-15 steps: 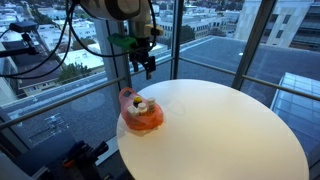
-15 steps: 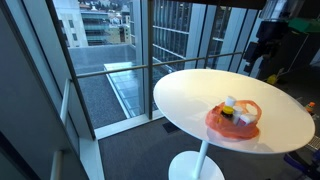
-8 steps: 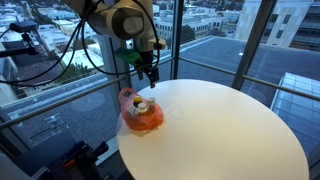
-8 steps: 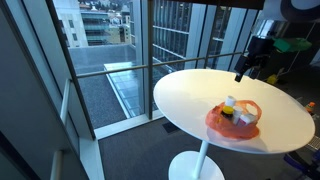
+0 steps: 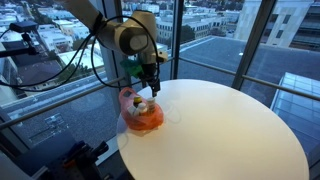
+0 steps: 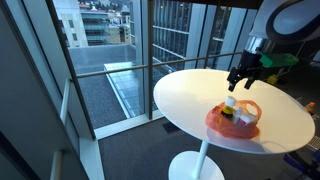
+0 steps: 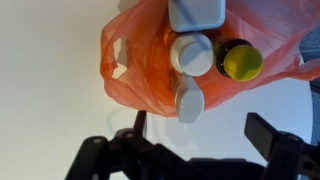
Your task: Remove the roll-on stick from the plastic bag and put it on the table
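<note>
An orange plastic bag (image 7: 140, 60) lies on the round white table (image 5: 230, 125), and shows in both exterior views (image 5: 143, 115) (image 6: 235, 120). In the wrist view it holds a white-capped bottle (image 7: 192, 54), a dark bottle with a yellow-green cap (image 7: 240, 62), a grey-white container (image 7: 196, 12) and a white stick-shaped item (image 7: 189, 103) poking out of its mouth. I cannot tell which is the roll-on stick. My gripper (image 7: 200, 130) is open and empty, hovering just above the bag (image 5: 149, 84) (image 6: 241, 78), its fingers (image 7: 266, 133) either side of the white item's end.
The table stands beside floor-to-ceiling windows with a railing (image 6: 130, 68). The bag sits near the table's edge (image 5: 122, 140). Cables (image 5: 70, 40) hang from the arm. Most of the white tabletop is bare.
My gripper has come down and moved towards the bag; it now hangs directly over the bag's contents. The bag has not moved.
</note>
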`<action>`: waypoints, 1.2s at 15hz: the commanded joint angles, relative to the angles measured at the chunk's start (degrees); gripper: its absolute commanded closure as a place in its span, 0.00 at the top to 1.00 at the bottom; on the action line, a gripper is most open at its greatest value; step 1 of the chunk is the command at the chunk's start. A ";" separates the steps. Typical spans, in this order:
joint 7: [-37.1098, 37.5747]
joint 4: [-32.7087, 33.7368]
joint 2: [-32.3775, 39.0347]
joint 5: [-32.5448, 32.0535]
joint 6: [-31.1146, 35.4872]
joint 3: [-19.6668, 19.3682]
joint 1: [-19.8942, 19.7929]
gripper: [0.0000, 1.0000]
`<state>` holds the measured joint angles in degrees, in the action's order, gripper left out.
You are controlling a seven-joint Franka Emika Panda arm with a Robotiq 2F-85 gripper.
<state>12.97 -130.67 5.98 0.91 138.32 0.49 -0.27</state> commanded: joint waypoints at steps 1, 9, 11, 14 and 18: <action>2.49 1.90 3.91 -0.55 0.96 -0.92 0.42 1.00; 3.25 4.68 9.68 -0.71 1.04 -1.95 1.17 1.00; 3.36 5.81 10.51 -0.97 0.81 -1.97 1.58 1.00; 3.42 7.08 11.12 -1.03 0.67 -1.95 2.19 0.82; 3.55 7.44 10.79 -1.26 0.46 -1.99 2.98 0.49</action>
<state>14.57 -124.61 16.55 0.91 139.62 -0.79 1.62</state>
